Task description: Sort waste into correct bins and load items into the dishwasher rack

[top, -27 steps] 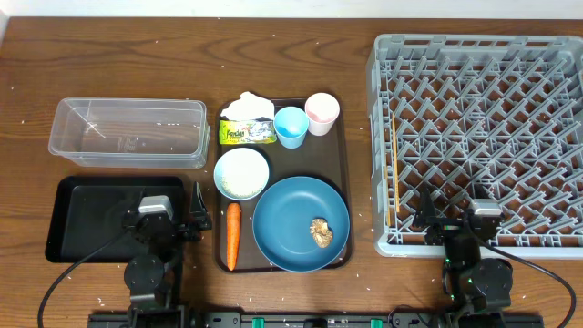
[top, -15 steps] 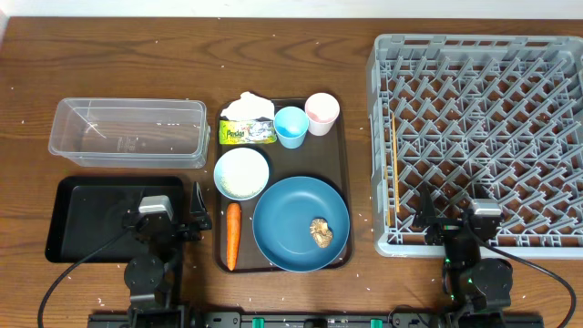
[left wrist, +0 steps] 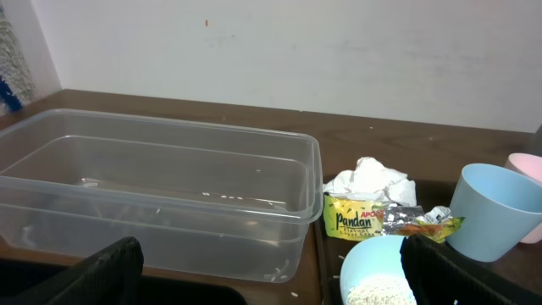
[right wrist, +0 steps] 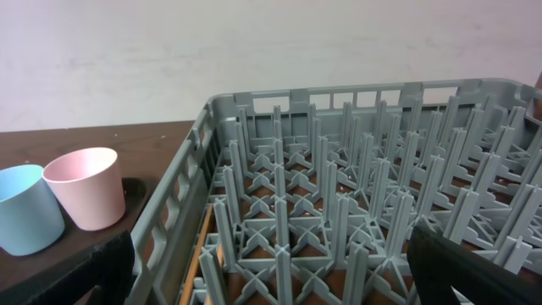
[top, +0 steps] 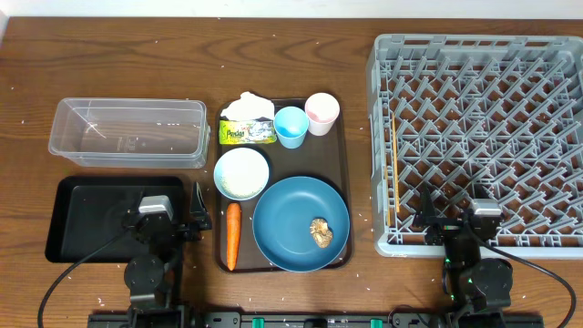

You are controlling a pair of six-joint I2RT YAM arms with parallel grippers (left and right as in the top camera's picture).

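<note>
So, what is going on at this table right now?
Nothing is being handled yet. The left gripper hangs open above the black tray. The right gripper hangs open at the near edge of the dishwasher rack, which holds no dishes. Everything sits on the brown serving tray: the blue plate with a brown lump, the white bowl with rice, the carrot, packet, tissue, light-blue cup and pink cup.
</note>
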